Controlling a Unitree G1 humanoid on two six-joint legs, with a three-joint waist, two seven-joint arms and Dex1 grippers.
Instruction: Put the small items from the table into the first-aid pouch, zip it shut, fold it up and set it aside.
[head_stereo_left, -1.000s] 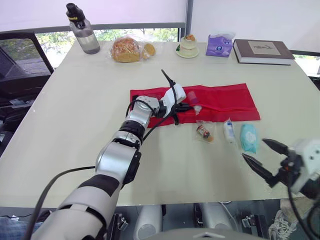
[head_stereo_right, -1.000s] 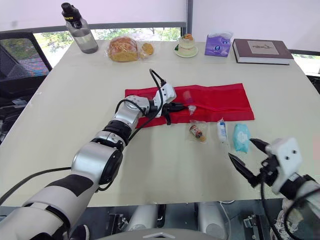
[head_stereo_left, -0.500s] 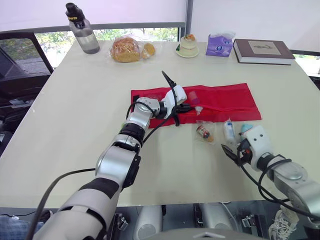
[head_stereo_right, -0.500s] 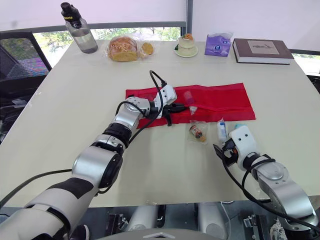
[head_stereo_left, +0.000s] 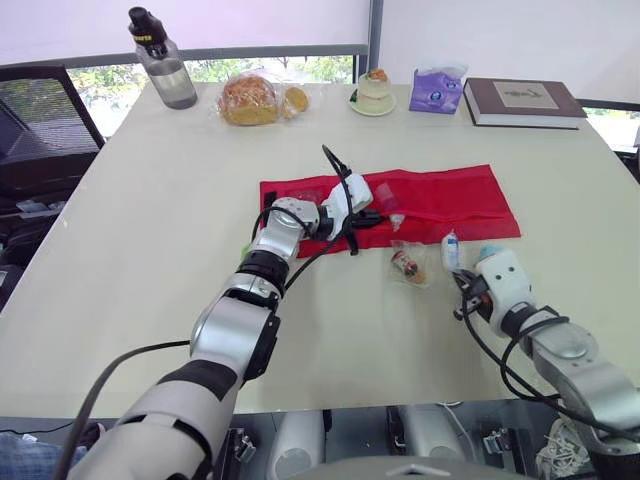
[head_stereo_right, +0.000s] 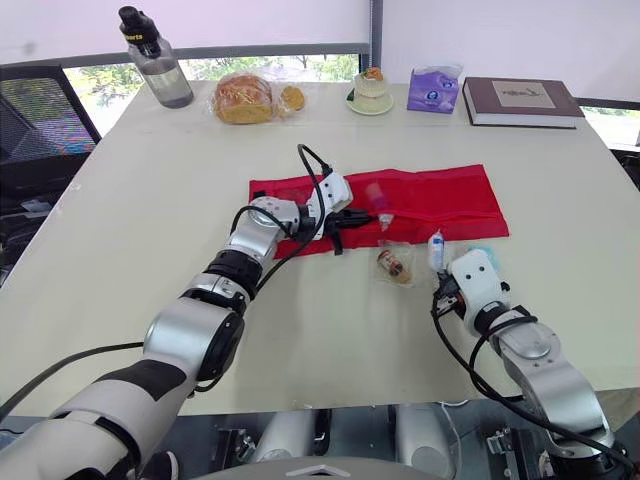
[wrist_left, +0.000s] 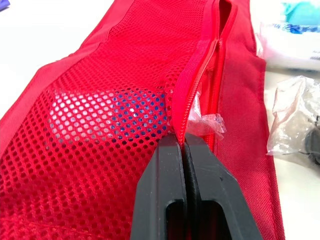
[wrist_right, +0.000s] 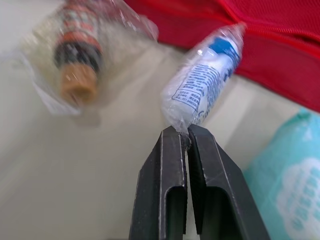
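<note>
Zipper edge of the first-aid pouch (head_stereo_left: 470, 195) is being pinched by the left gripper (wrist_left: 182, 142), whose two black fingers are pressing together on the red fabric about midway along the pouch's near side. The pouch is lying flat and unfolded on the pale table (head_stereo_left: 150, 220), with its zip gaping open where the gripper is holding it. A blue item (wrist_left: 135, 112) is showing through the pouch's mesh panel. A scrap of clear wrapper (wrist_left: 209, 123) is poking out at the pouch's opening, just beside the left gripper's tips.

The right gripper (wrist_right: 186, 131) is squeezing shut on the crimped end of a white tube (wrist_right: 202, 87) sealed in clear wrap. The tube's other end is pointing toward the pouch and reaching close to its near edge; I cannot tell whether the tube is lifting off the table. A bagged small bottle (head_stereo_left: 408, 265) is resting on the near side of the pouch, apart from it and next to the tube. A teal wipes pack (wrist_right: 287, 185) is lying on the tube's other side, also just off the pouch's near edge.

Well beyond the pouch's far edge, a water bottle (head_stereo_left: 160, 58), a bagged bread loaf (head_stereo_left: 255, 98), a small cake (head_stereo_left: 375, 92), a purple tissue pack (head_stereo_left: 438, 90) and a brown book (head_stereo_left: 525, 100) are sitting in a row.
</note>
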